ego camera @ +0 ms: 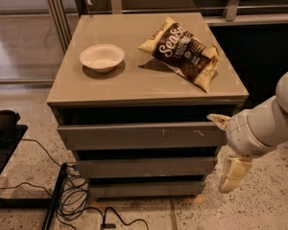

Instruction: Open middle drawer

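One middle drawer [144, 167] — crosswise, tool [225, 147] beside it

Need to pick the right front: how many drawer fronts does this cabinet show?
3, stacked: the scratched top drawer, the middle drawer beneath it, the bottom drawer lowest. None looks hidden. The gripper hangs just right of the cabinet.

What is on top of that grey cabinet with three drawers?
A shallow white bowl and a brown crinkled snack bag lie apart on its beige top. Whatever lies beneath the bag is covered. The robot's gripper hangs open beside the cabinet.
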You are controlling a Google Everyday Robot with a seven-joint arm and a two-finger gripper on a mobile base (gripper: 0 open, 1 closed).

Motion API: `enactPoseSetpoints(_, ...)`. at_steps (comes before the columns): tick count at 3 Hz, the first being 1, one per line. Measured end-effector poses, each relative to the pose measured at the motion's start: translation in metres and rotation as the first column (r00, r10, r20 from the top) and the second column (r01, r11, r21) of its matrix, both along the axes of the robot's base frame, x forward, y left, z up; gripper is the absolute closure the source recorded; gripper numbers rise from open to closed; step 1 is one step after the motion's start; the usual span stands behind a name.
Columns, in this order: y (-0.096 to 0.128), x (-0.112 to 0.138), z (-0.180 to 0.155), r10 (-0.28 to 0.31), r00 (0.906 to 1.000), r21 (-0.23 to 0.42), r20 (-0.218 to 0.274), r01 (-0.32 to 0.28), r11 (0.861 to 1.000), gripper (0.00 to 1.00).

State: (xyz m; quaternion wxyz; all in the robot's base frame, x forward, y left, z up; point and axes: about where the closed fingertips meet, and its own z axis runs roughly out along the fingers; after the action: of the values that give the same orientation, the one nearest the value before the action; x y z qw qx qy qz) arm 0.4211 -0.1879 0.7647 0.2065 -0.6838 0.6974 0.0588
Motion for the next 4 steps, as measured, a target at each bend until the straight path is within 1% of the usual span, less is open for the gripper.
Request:
enactPoseSetpoints(1, 0.004, 0.014, -0.025, 0.004, 1.0, 0.028, -0.005, -0.004, 1.0, 0.0)
enactPoseSetpoints(2, 0.011, 0.027, -0.046, 0.021, 0.9997, 0.058, 0.015, -0.022, 0.998, 0.0)
enactPoseSetpoints(3, 0.018, 0.037, -0.066, 0.051, 0.9981, 0.079, 0.034, -0.054, 0.995, 0.0)
enactPoseSetpoints(4, 0.022, 0.045, -0.096, 0.091, 0.9952, 0.085, 0.035, -0.094, 0.992, 0.0)
